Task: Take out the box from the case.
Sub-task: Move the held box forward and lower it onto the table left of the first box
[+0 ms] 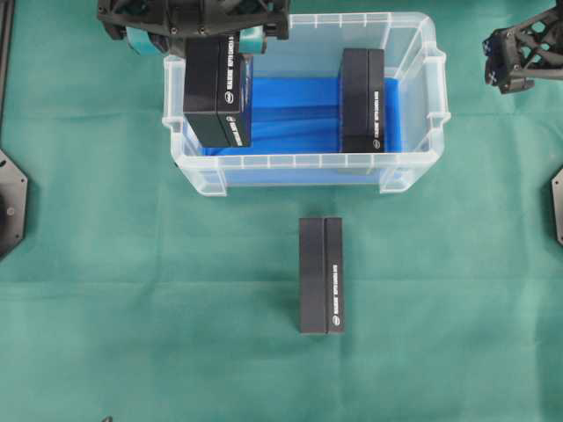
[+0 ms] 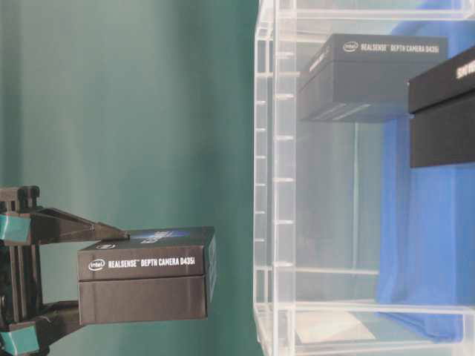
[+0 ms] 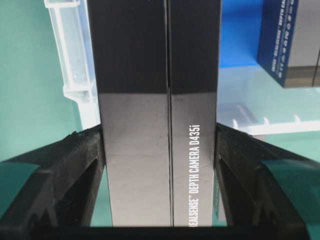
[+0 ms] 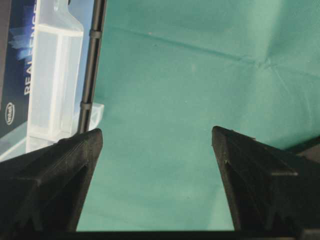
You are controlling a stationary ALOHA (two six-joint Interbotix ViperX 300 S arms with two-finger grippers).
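A: What is on the left?
B: The left gripper (image 1: 217,53) clamps a matte black rectangular cardboard box (image 1: 217,92), raised over the left end of the clear translucent plastic case (image 1: 308,161).
A: On the right?
B: The right gripper (image 1: 515,57) hovers wide apart above green cloth (image 1: 132,308), holding nothing.

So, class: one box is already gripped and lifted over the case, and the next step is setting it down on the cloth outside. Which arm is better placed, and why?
Left. The left gripper already clamps the lifted box above the case; the right gripper hangs open and empty off to the side.
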